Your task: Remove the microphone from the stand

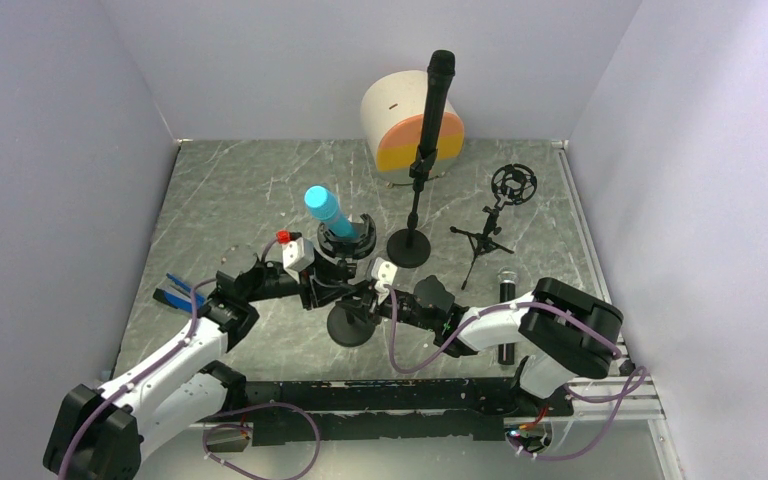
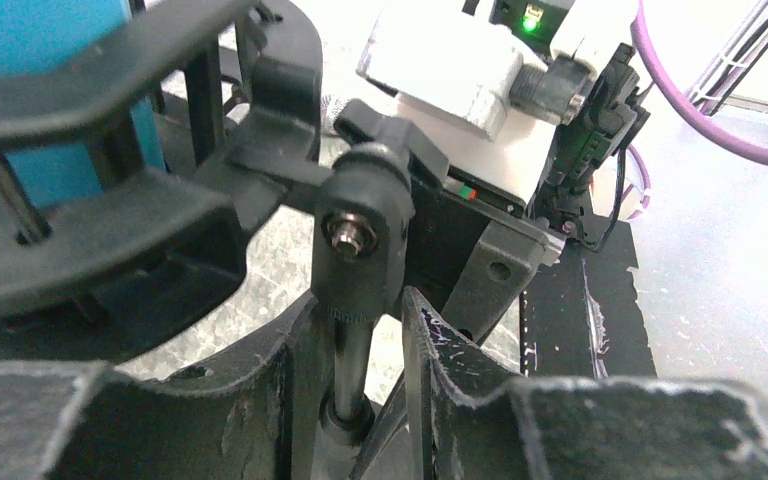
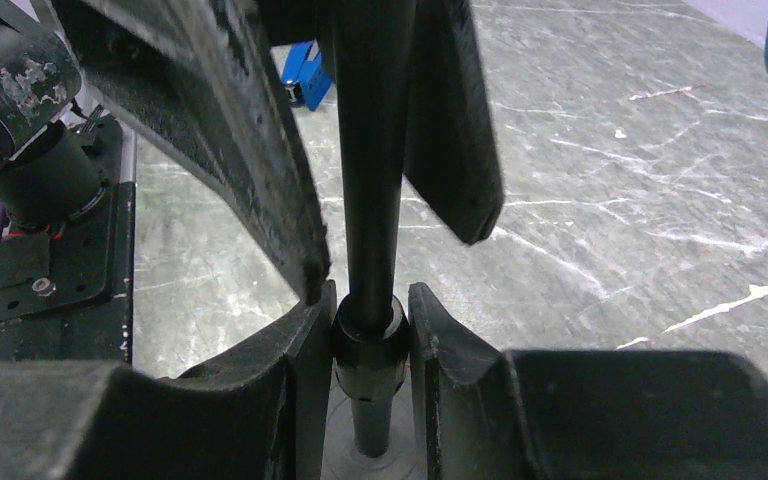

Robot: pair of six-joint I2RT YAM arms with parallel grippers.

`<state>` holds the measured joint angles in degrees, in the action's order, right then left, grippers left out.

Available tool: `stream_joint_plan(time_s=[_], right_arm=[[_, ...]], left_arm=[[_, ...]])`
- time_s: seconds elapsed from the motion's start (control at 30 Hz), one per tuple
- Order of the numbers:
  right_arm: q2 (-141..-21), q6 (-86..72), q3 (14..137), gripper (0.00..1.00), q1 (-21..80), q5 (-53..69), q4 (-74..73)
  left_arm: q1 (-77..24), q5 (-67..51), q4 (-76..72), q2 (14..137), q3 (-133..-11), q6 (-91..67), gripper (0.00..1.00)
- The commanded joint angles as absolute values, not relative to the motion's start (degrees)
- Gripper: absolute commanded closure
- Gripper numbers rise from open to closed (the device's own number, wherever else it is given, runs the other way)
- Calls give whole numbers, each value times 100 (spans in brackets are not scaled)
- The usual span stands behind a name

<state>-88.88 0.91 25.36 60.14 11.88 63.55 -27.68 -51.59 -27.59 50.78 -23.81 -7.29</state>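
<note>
Right gripper (image 3: 370,322) clamps the stand (image 3: 368,150) by its smooth collar. My left gripper (image 2: 355,335), barely parted, straddles its thin rod under the cyan microphone (image 1: 324,208).

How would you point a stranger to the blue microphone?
Start at the white-and-orange drum at the back. Left of the black microphone standing before it, further forward, is the blue microphone. Only it is bright blue, not black.

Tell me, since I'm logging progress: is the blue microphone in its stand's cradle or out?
In. The blue microphone sits inside the cradle atop the stand, with the right hand clamped on the stand below.
</note>
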Motion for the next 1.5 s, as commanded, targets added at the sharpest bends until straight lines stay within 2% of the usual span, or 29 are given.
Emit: stream_joint_plan(time_s=[0.0, 0.17, 0.43, 0.53, 0.63, 0.7, 0.73, 0.83, 0.87, 0.93, 1.03, 1.17, 1.33, 1.47], right_arm=[[-8968, 11, 2645, 81, 5995, 1167, 6594], [-8988, 9, 2637, 81, 5999, 1138, 6614], [-8956, 9, 2654, 81, 6000, 1107, 6567], [-8956, 9, 2654, 81, 5996, 1086, 6574], [-8943, -122, 2645, 80, 6000, 1081, 6576], [-8926, -140, 2634, 80, 6001, 1065, 6581], [-8921, -139, 2632, 80, 5997, 1060, 6583], [-8925, -117, 2644, 79, 6002, 1068, 6562], [-8929, -115, 2647, 79, 6005, 1072, 6557], [-8938, -116, 2663, 79, 6002, 1069, 6557], [-8950, -112, 2700, 79, 5997, 1072, 6540], [-8956, -111, 2728, 79, 5998, 1072, 6489], [-8965, -149, 2705, 79, 5997, 1056, 6516], [-8948, -214, 2671, 79, 6017, 879, 6512]], left_arm=[[-2782, -5089, -3252, 5031, -2130, -937, 63], [-2781, -4982, -3466, 4938, -2047, -1022, 68], [-2785, -4985, -4165, 5052, -2043, -1403, 66], [-2784, -5027, -4012, 5105, -2083, -1332, 74], [-2782, -5041, -3797, 5100, -2078, -1234, 89], [-2786, -5015, -3744, 5058, -2030, -1212, 92], [-2783, -4994, -3707, 5028, -2008, -1212, 90], [-2781, -4966, -3691, 4995, -1964, -1225, 71], [-2783, -4966, -3677, 4988, -1970, -1223, 68], [-2779, -4946, -3657, 4991, -1973, -1208, 65], [-2785, -4922, -3711, 5018, -1953, -1225, 65], [-2783, -4847, -4107, 5124, -1870, -1371, 71], [-2783, -4893, -4240, 5246, -1929, -1431, 97], [-2781, -4596, -4348, 5194, -1854, -1560, 97]])
